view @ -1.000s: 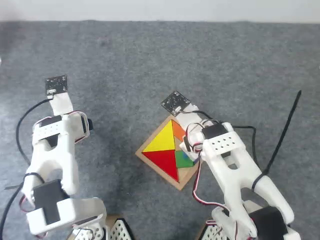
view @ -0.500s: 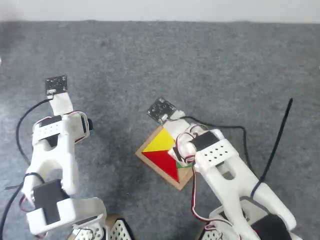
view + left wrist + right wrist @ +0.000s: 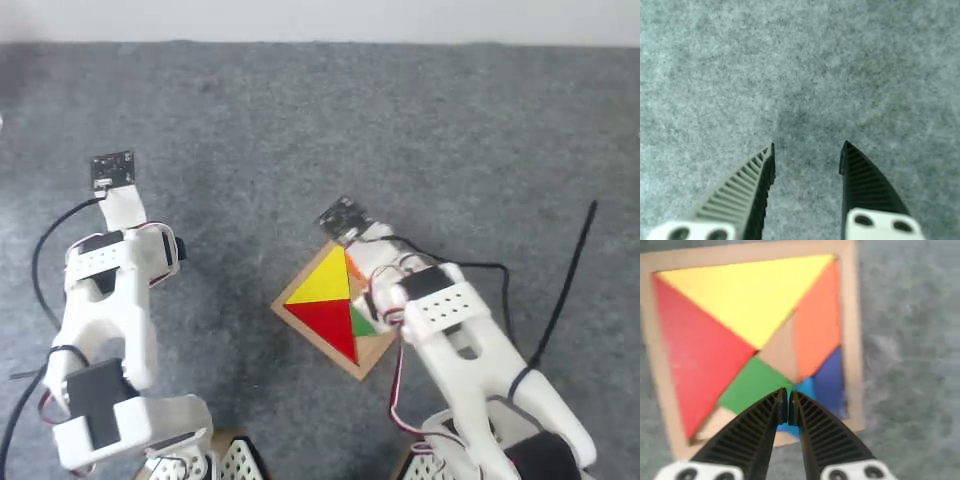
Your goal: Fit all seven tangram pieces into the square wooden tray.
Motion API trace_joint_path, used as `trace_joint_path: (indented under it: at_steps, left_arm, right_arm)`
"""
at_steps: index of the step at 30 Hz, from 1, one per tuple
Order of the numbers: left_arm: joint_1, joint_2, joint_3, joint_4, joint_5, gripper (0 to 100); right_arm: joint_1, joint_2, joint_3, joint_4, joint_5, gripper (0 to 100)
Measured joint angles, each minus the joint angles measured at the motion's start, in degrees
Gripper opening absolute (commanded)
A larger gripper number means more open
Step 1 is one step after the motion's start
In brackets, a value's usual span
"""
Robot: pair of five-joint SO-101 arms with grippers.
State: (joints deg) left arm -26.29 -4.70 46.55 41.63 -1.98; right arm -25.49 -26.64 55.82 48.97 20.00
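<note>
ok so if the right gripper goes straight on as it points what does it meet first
Likely the seam between the green piece and the light blue piece in the wooden tray, where the right gripper, jaws shut, aims; depth is unclear.

Tangram pieces (image 3: 740, 295) inside tray (image 3: 852, 315)

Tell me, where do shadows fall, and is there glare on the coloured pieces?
Left wrist view: a soft dark patch on the carpet ahead of the left gripper. High view: faint shadows beside the tray; light even. Right wrist view: no glare on the yellow triangle or red triangle.
</note>
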Motion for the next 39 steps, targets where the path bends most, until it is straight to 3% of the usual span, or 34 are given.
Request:
trace_joint_path:
  at_steps: [6,15,32,39]
  left_arm:
    - [0.00,0.00,0.00,0.00,0.00,21]
    - [0.00,0.00,0.00,0.00,0.00,21]
    - [0.00,0.00,0.00,0.00,0.00,21]
    - [0.00,0.00,0.00,0.00,0.00,21]
  right_arm:
    - [8.53,0.00,0.70,-3.78,0.70,1.9]
    - [9.05,0.00,4.92,-4.13,1.49,1.9]
    - [-4.84,-1.05,5.71,1.67,-2.46,1.9]
    - [-5.89,-1.05,4.84,5.10,-2.99,1.9]
